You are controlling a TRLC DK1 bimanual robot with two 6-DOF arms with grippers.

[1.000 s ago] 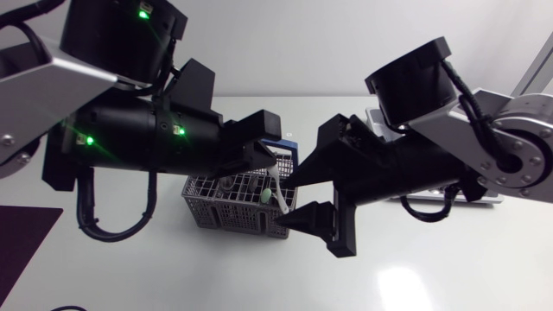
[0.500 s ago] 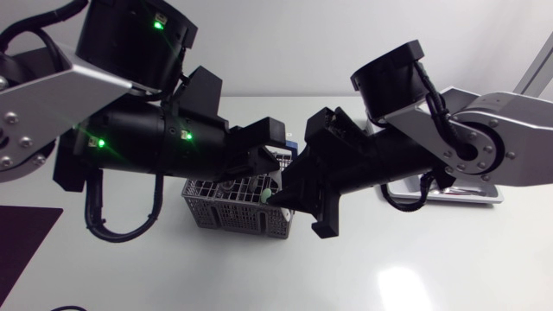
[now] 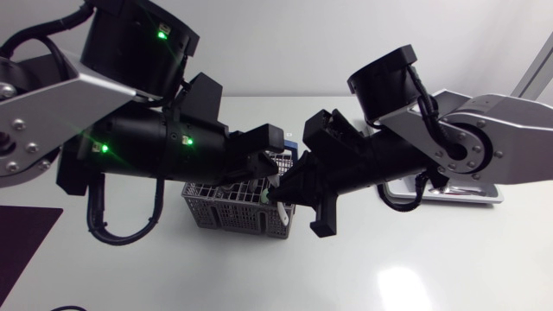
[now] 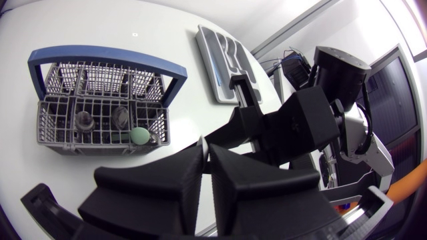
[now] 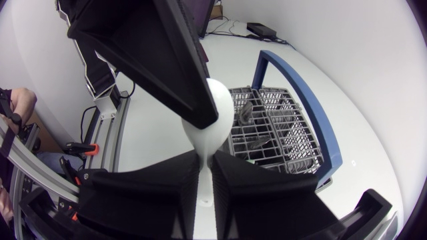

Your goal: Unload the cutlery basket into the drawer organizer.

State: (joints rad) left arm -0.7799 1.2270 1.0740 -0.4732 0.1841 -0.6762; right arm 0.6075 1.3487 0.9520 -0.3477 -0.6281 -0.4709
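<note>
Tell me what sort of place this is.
Likely a robotics test bench, not a kitchen: a left arm and a right arm meet over a white table holding a grey cutlery basket and a drawer organizer.

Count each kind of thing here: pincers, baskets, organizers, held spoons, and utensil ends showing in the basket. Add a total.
Pincers: 2, left pincer and right pincer
Basket: 1
Organizer: 1
Spoon: 1
Ends in basket: 3, dark ends and green end
Total: 8
</note>
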